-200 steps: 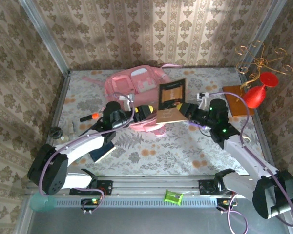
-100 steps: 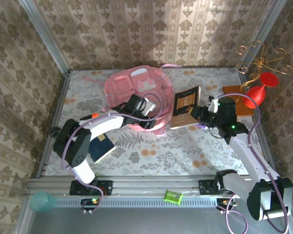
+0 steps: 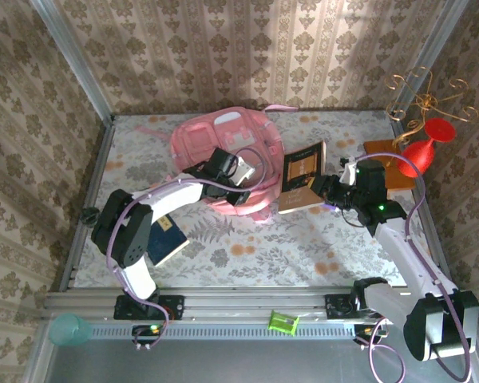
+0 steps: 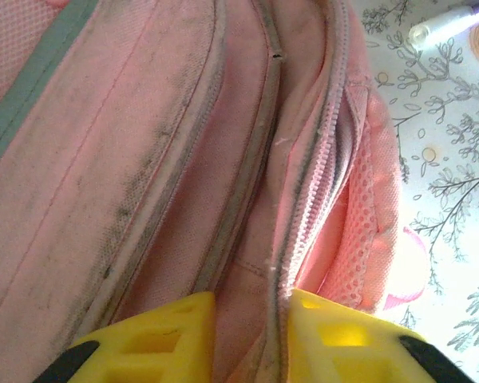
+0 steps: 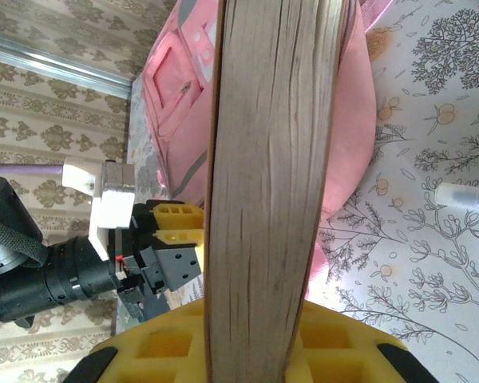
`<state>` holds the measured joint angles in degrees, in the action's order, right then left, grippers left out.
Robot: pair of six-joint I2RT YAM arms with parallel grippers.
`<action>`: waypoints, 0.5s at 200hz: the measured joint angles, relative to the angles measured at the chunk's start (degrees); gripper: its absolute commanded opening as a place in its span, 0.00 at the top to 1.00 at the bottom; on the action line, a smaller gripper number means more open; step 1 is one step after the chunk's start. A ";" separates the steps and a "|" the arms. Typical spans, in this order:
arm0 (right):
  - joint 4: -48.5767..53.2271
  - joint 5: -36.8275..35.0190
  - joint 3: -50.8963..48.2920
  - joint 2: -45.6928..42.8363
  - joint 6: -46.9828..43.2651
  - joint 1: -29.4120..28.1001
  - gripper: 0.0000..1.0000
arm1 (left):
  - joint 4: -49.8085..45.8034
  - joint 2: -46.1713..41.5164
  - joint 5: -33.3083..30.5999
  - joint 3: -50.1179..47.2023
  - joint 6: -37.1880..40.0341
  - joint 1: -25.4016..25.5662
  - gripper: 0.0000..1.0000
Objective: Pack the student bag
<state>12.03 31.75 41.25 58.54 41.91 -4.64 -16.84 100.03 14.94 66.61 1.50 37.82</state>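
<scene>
Student bag (image 3: 211,144) lies flat at the back middle of the bench (image 3: 303,239). Left gripper (image 4: 247,307) is closing on a fabric fold at the bag's zip edge, jaws narrow. Right gripper (image 3: 319,185) clamps a brown book (image 3: 302,171) just beside the bag.

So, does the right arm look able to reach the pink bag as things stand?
Probably yes: the right gripper, holding the book, is beside the bag with nothing between; the left gripper is closing on the bag's edge nearby.
</scene>
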 measured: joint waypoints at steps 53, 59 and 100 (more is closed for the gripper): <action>0.48 0.17 0.00 0.04 -1.07 0.00 1.00 | -0.09 0.11 3.93 0.35 -0.28 -1.57 0.87; 0.57 0.20 0.00 0.07 -1.20 0.00 1.00 | -0.11 0.11 4.22 0.42 -0.31 -1.86 0.89; 1.92 0.52 0.00 0.07 -1.66 0.00 1.00 | -0.33 0.11 5.55 1.09 -0.61 -2.69 1.00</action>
<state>13.96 32.27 41.25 58.61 40.25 -4.64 -17.17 100.14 20.49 67.70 0.89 35.14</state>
